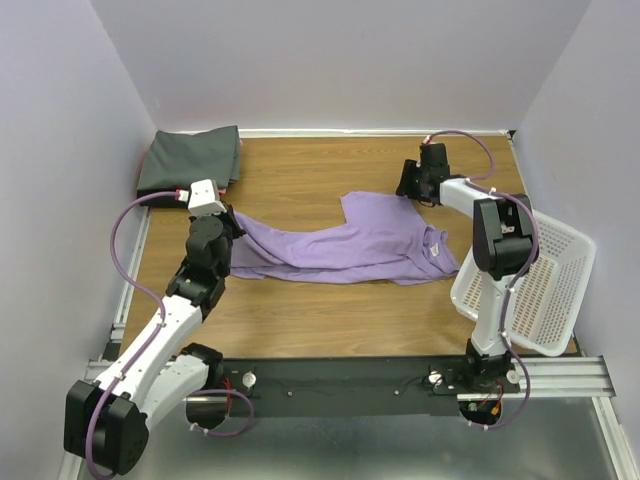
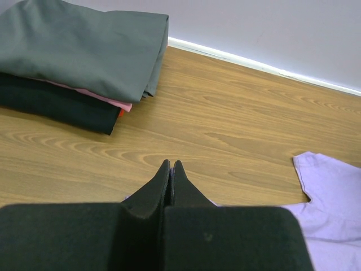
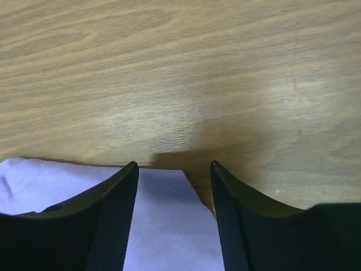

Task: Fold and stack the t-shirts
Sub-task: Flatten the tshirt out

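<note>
The lavender t-shirt point(image 1: 350, 245) lies crumpled and stretched across the middle of the table. My left gripper point(image 1: 232, 222) is at the shirt's left end. Its fingers are pressed together in the left wrist view point(image 2: 171, 164), with lavender cloth showing under and between them; more of the shirt point(image 2: 333, 197) lies to the right. My right gripper point(image 1: 405, 185) is open at the shirt's back right sleeve. In the right wrist view point(image 3: 174, 164) a corner of the lavender cloth point(image 3: 163, 226) lies between the fingers. A folded dark grey t-shirt point(image 1: 190, 160) tops a stack at the back left.
In the stack, a pink layer point(image 2: 107, 100) and a black one point(image 2: 56, 104) lie under the grey shirt point(image 2: 84, 51). A white mesh basket point(image 1: 540, 290) stands tilted at the table's right edge, beside the right arm. Walls enclose the table on three sides.
</note>
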You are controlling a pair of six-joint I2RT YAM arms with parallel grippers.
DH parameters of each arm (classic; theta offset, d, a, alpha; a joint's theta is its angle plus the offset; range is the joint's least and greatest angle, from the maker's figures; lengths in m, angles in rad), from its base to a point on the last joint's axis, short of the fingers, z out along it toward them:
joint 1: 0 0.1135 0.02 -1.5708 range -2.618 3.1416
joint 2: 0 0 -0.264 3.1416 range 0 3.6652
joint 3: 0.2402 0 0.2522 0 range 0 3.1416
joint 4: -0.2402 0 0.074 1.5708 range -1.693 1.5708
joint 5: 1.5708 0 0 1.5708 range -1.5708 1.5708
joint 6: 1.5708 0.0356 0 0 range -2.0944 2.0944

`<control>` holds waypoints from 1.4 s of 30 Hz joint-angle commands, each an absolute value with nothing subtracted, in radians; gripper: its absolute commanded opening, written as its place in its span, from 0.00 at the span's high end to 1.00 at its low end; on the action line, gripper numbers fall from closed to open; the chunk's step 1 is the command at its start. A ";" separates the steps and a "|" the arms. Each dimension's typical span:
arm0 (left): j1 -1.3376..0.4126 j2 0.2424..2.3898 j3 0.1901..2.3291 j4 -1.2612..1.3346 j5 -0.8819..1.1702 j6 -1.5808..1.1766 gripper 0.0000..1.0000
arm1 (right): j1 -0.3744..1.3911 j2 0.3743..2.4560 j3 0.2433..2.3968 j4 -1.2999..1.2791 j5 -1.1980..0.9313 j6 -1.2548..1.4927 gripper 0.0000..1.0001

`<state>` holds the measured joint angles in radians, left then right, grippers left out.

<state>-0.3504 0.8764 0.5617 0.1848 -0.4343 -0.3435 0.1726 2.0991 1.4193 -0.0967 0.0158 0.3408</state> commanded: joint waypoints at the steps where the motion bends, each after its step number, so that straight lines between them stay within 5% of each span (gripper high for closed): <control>1: -0.345 0.851 0.557 0.204 -0.437 -0.336 1.00 | 0.173 2.143 1.443 -0.087 -0.095 0.348 0.41; 6: -0.345 0.847 0.555 0.206 -0.440 -0.337 1.00 | 0.173 2.148 1.442 -0.087 -0.156 0.344 0.55; 7: -0.345 0.847 0.555 0.204 -0.440 -0.337 1.00 | 0.175 2.146 1.443 -0.087 -0.158 0.344 0.72; 10: -0.345 0.844 0.555 0.201 -0.443 -0.334 1.00 | 0.173 2.120 1.439 -0.087 -0.152 0.344 0.98; 23: -0.345 0.844 0.549 0.219 -0.423 -0.341 1.00 | 0.207 1.657 1.040 -0.058 -0.140 0.359 0.98; 42: -0.345 0.858 0.552 0.233 -0.382 -0.344 1.00 | 0.489 1.623 0.963 -0.110 -0.336 0.215 0.82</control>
<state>-0.3504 0.8726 0.5602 0.2016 -0.4042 -0.3420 0.4923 1.6169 0.9417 -0.0769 -0.3309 0.2420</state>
